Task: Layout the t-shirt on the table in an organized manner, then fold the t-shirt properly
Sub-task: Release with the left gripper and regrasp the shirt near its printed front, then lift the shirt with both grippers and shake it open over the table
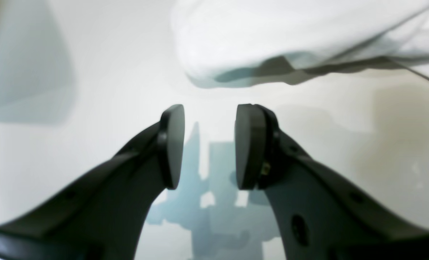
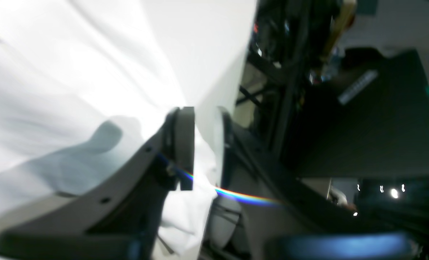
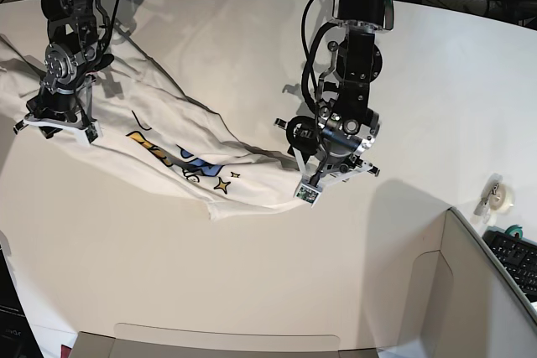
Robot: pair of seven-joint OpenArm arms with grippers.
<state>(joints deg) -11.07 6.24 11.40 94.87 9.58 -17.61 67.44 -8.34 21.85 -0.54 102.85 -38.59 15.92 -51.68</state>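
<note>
The left wrist view shows the left tool (image 1: pixel 209 146) spread and empty above the desk (image 1: pixel 109 72). The right wrist view shows the right tool (image 2: pixel 203 144) parted and empty above the t-shirt (image 3: pixel 168 144); only the base view shows its print, toward the desk's left edge.

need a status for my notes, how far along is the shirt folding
Early. The white printed cotton t-shirt lies stretched but rumpled on the off-white table, print up. The left gripper is open and empty beside it; the right gripper is slightly open and empty above the cloth. Smoothing and every fold remain.
</note>
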